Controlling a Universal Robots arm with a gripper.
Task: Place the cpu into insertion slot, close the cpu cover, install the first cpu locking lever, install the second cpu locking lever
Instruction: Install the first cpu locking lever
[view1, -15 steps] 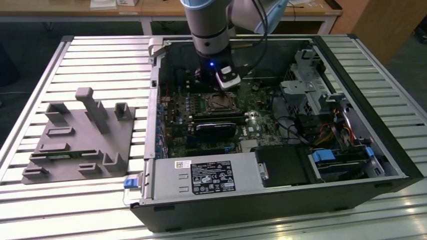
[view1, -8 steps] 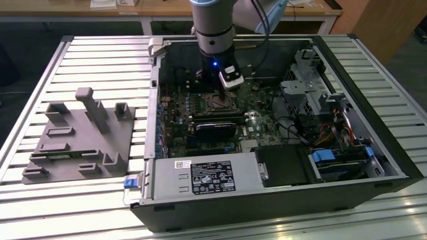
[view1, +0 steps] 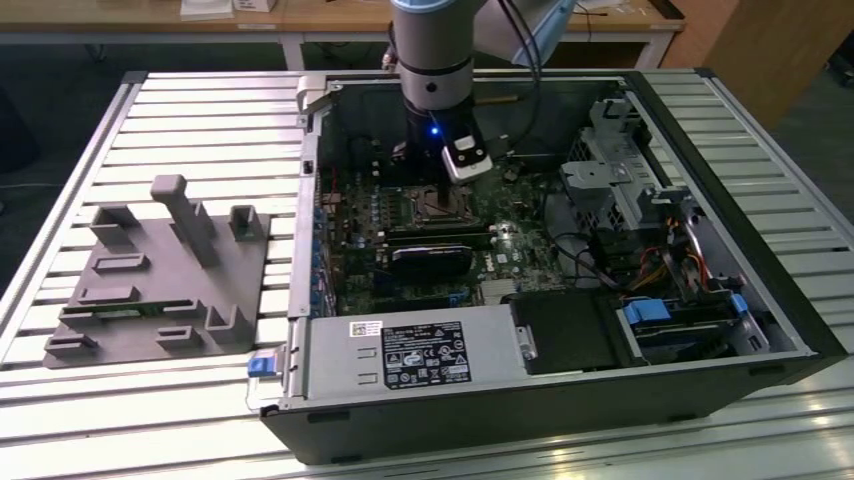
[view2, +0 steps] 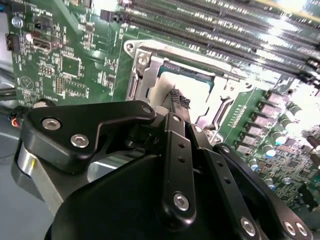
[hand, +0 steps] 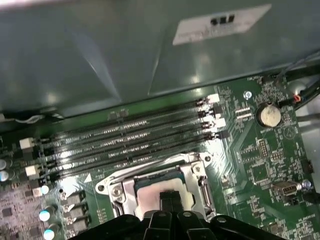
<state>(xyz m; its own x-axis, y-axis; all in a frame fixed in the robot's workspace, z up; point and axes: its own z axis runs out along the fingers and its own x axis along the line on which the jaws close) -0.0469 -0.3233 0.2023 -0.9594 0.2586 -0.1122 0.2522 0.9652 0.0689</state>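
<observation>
Grey metal, the cpu (hand: 162, 192) lies flat in the insertion slot (hand: 116, 189) on the green motherboard (hand: 260, 165), just beside the long black memory slots (hand: 130, 135); in the second wrist view the chip's pale top (view2: 197, 92) sits within the silver rim (view2: 145, 65). The pincer (hand: 171, 200) stands right over the chip, its black fingertips (view2: 179, 100) drawn close together and at, or just off, the metal; whether they press on it I cannot tell. In the exterior view the arm (view1: 434, 60) reaches straight down into the open computer case (view1: 694, 260) on the slatted desk (view1: 200, 110), beside a grey fixture (view1: 160, 270). I judge the placing done and the cover step in hand; whether the frame is already down I cannot tell. Catching a thin plate or lever calls for a fine, low approach without dragging the chip.
</observation>
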